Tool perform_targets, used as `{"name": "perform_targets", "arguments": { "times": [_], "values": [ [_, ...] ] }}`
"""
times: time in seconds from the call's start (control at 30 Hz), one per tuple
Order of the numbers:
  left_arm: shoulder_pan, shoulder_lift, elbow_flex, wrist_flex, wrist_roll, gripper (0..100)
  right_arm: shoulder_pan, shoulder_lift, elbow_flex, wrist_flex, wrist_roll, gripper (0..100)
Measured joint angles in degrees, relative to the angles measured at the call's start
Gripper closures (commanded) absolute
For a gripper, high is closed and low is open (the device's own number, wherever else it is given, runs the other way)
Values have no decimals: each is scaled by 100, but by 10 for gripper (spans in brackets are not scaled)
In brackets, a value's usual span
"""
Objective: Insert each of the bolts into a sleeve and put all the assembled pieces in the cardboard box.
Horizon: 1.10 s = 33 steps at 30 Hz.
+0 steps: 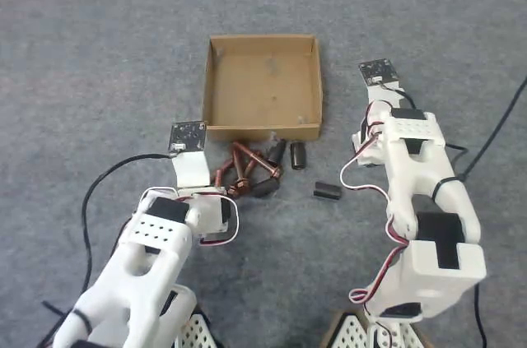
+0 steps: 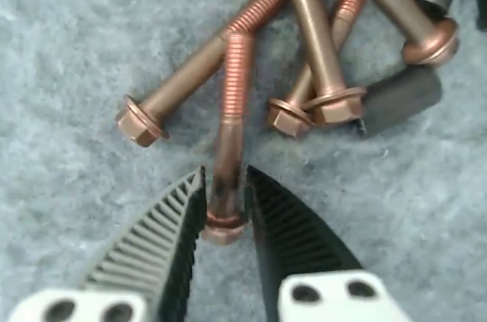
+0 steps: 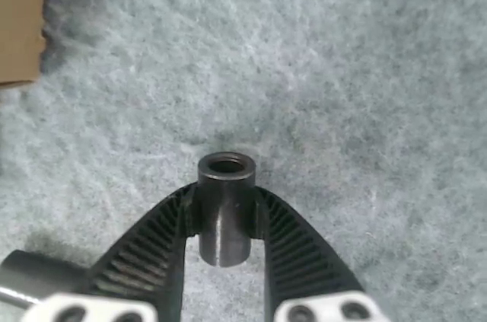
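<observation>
Nearest to the bases of the arms, the left jaws are part open around a bolt point(image 2: 228, 139). They stand around its shank just beside the flanged head, with one jaw on each side. The long axis of this bolt runs straight away from the jaws. Its threaded end points out to the heap and touches a neighbour bolt there. It seems to lie on the grey counter point(image 1: 99, 76).

On the other side, the right jaws grip a sleeve point(image 3: 224, 212) around its dark body. The open bore is at the end away from the jaws. Whether the sleeve stands on the counter or is lifted, I cannot tell.

To my judgement the coming move turns on one thing: the threaded tip must come in line with that bore, so that the two long axes make one line. At present the two parts are well apart, each at its own arm.

Farther out, between the arms, the other bolts point(image 1: 247, 165) lie crossed in a heap, and a sleeve point(image 1: 265, 187) touches them. One loose sleeve point(image 1: 327, 192) lies alone, nearer to the right arm. Another loose sleeve point(image 1: 298, 155) is just before the box.

Farthest is the cardboard box point(image 1: 262, 129), open on top, with nothing inside.
</observation>
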<state>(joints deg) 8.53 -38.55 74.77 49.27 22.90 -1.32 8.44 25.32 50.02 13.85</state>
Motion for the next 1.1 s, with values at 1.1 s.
{"name": "perform_targets", "arguments": {
  "times": [1.1],
  "values": [
    [360,2884,-2444,1899,-3420,988,9,0,0,0,0,993]
  ]
}}
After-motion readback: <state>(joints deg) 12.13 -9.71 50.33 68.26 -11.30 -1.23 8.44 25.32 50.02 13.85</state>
